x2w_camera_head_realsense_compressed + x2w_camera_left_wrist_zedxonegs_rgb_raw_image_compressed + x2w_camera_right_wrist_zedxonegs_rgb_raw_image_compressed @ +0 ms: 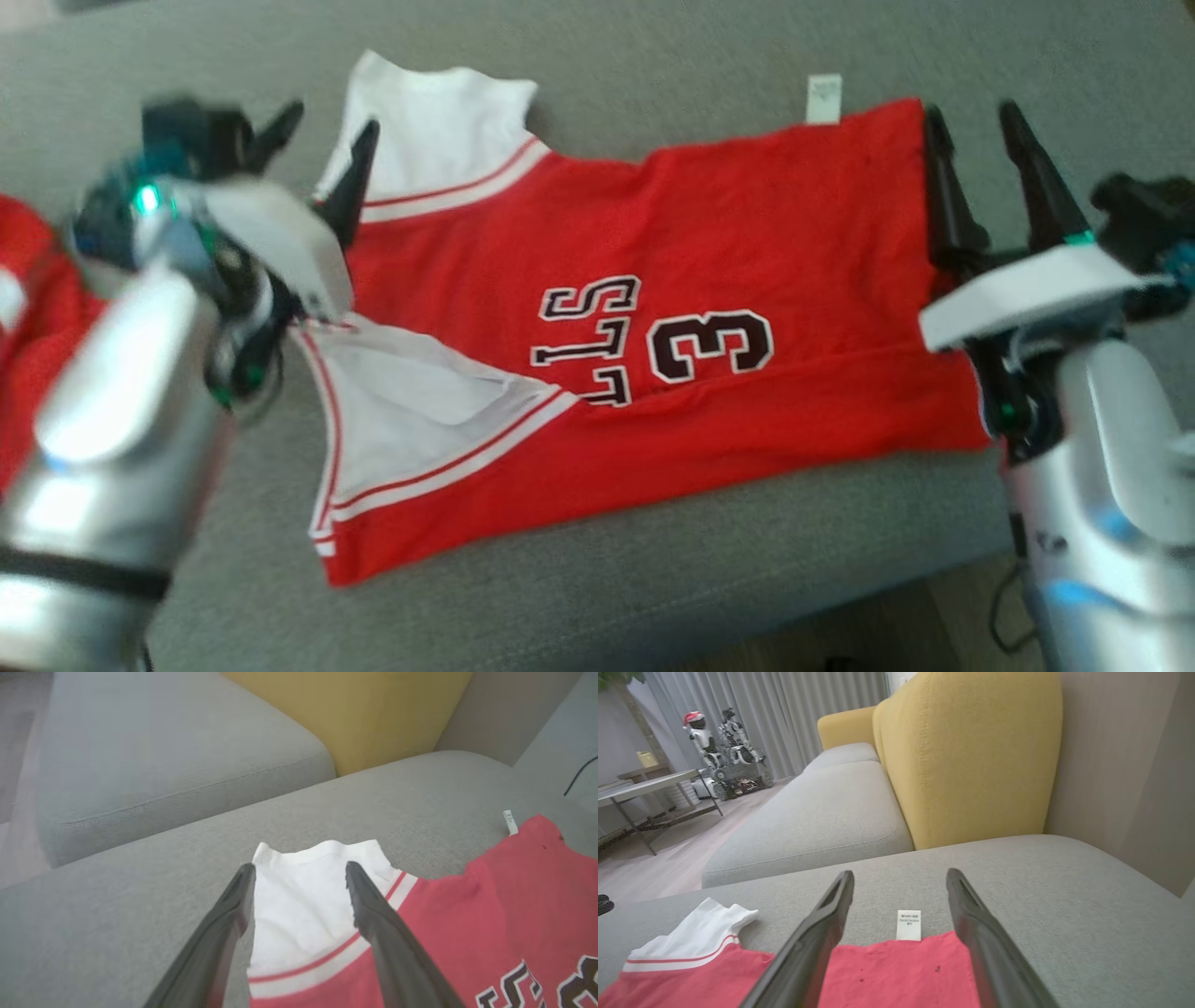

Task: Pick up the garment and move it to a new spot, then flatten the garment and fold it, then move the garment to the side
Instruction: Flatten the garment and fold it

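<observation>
Red cloth jersey with white sleeves (709, 224) lay spread on the grey fabric sofa cushion (653, 569). Left gripper (327, 126) and right gripper (974, 117) fingers stood released, empty. Risk: the rumpled near sleeve (401, 411) would crease if folded unflattened.

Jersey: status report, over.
Left gripper open at white sleeve. Right gripper open at tagged hem. Jersey spread on couch. Second red cloth far left.
</observation>
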Controlling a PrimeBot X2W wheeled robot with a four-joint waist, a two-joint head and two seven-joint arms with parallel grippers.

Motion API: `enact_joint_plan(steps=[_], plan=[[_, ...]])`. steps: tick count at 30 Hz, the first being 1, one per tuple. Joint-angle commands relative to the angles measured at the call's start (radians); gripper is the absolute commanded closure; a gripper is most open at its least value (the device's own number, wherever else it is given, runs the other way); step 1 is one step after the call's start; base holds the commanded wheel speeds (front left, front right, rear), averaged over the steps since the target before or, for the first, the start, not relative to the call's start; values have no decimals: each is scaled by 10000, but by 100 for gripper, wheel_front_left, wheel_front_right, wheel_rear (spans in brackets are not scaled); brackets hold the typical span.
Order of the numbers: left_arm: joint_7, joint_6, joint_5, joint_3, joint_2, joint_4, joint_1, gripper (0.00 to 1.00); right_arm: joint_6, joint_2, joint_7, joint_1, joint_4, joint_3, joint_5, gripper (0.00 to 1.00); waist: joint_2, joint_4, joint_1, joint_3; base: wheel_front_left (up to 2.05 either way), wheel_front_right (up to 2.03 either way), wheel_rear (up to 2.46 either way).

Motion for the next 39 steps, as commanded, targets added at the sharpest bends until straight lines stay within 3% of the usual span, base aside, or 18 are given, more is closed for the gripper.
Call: enact_joint_plan(steps=[1,5,13,19,29,30,31,39], plan=[[217,-193,-107,347,398,-72,-857,0,19,119,-134,-447,-251,283,-73,0,0,-443,-2,476,0,0,0],[1212,-729,-419,48,692,852,-2333,0,19,260,-297,-1095,-9,719,-95,0,0,-826,-2,986,0,0,0],[2306,-861,-326,-1495,1308,2504,-4186,0,19,447,-737,-1715,394,1284,2,0,0,-1436,-2,1587,0,0,0],[2041,-864,-153,-2524,1717,3493,-4748,0,19,493,-969,-1868,637,1419,85,0,0,-1717,-2,1681,0,0,0],[1596,-865,-625,-3289,1389,4607,-4997,0,19,518,-1037,-1895,873,1443,85,0,0,-1781,-2,1694,0,0,0],[1602,-866,-751,-3424,1356,4560,-4996,62,19,519,-1023,-1919,889,1434,78,0,0,-1773,-2,1712,0,0,0],[1533,-866,-878,-3609,1334,4412,-4992,100,19,520,-1006,-1950,904,1411,69,0,0,-1753,-2,1733,0,0,0],[392,-866,-1936,-4398,1483,3544,-5298,100,19,333,-815,-2087,958,780,-100,0,0,-1134,-2,1661,0,0,0]])
